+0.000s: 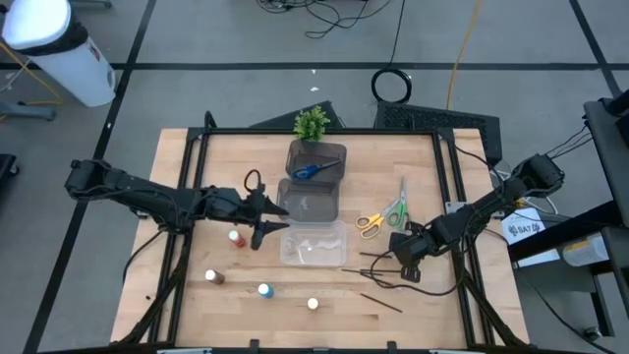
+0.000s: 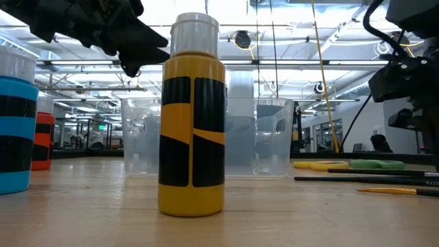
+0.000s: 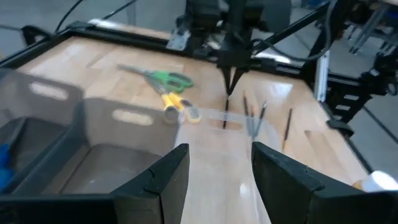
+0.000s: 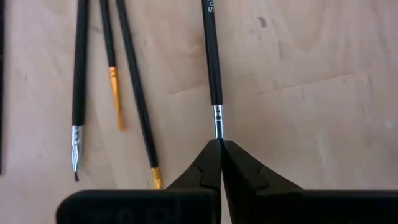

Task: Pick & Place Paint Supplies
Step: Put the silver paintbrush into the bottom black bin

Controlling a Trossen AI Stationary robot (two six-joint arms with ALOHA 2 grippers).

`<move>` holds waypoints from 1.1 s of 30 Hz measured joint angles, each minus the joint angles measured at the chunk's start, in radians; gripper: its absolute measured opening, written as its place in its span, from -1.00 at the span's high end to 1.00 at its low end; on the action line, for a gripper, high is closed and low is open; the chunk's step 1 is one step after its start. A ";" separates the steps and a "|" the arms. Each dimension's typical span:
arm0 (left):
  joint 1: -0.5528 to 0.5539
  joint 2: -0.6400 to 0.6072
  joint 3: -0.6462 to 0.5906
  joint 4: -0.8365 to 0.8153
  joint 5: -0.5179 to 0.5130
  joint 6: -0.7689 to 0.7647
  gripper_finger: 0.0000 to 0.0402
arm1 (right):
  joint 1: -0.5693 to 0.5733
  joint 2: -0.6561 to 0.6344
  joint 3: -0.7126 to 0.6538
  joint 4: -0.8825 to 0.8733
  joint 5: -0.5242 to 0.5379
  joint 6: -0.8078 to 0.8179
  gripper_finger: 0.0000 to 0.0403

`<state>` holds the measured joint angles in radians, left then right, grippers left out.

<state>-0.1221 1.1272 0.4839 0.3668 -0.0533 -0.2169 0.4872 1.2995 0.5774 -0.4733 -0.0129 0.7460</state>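
Note:
My right gripper [image 1: 396, 264] is shut on a thin dark paintbrush [image 4: 213, 62] among several brushes [image 1: 381, 280] at the table's right. My left gripper [image 3: 217, 155] hangs open and bare over the near left edge of the clear bin [image 1: 314, 244]. The red [image 1: 235, 237], brown [image 1: 212, 277], blue [image 1: 264, 290] and pale-capped yellow [image 1: 313, 304] paint bottles stand upright on the wood. Green scissors [image 1: 396, 208] and yellow scissors [image 1: 370, 223] lie flat right of the bins. Blue scissors [image 1: 314, 170] lie in the dark bin [image 1: 316, 155]. My right gripper pinches the brush at its metal ferrule end [image 4: 217, 127] between its two fingertips [image 4: 208, 163]; the bristles are hidden between them. The fingers come steeply from above, in line with the brush. The handle runs away along the wood; whether it is lifted I cannot tell.
A potted plant [image 1: 312, 123] stands behind the dark bin. A middle bin [image 1: 310, 199] sits between the dark one and the clear one. Three more brushes [image 4: 112, 74] lie close beside the held one. A dark frame [image 1: 452, 177] borders the tabletop.

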 joint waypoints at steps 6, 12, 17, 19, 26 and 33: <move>-0.025 0.136 0.051 0.088 0.000 0.013 0.07 | 0.012 0.000 -0.001 0.045 -0.051 -0.041 1.00; -0.069 0.284 0.232 -0.061 0.000 0.051 0.07 | 0.023 0.002 -0.002 0.068 -0.055 -0.077 1.00; -0.113 0.422 0.402 -0.147 -0.001 0.091 0.07 | 0.022 0.007 -0.001 0.071 -0.024 -0.081 1.00; -0.129 0.478 0.487 -0.202 -0.001 0.118 0.07 | 0.022 0.007 -0.001 0.072 -0.018 -0.081 1.00; -0.142 0.679 0.807 -0.448 -0.001 0.209 0.07 | 0.032 0.009 -0.001 0.081 -0.011 -0.087 1.00; -0.139 0.691 0.946 -0.648 -0.001 0.245 0.07 | 0.049 0.010 -0.002 0.147 -0.010 -0.124 1.00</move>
<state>-0.2607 1.8178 1.4299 -0.2807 -0.0543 0.0280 0.5358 1.3091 0.5750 -0.3261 -0.0226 0.6225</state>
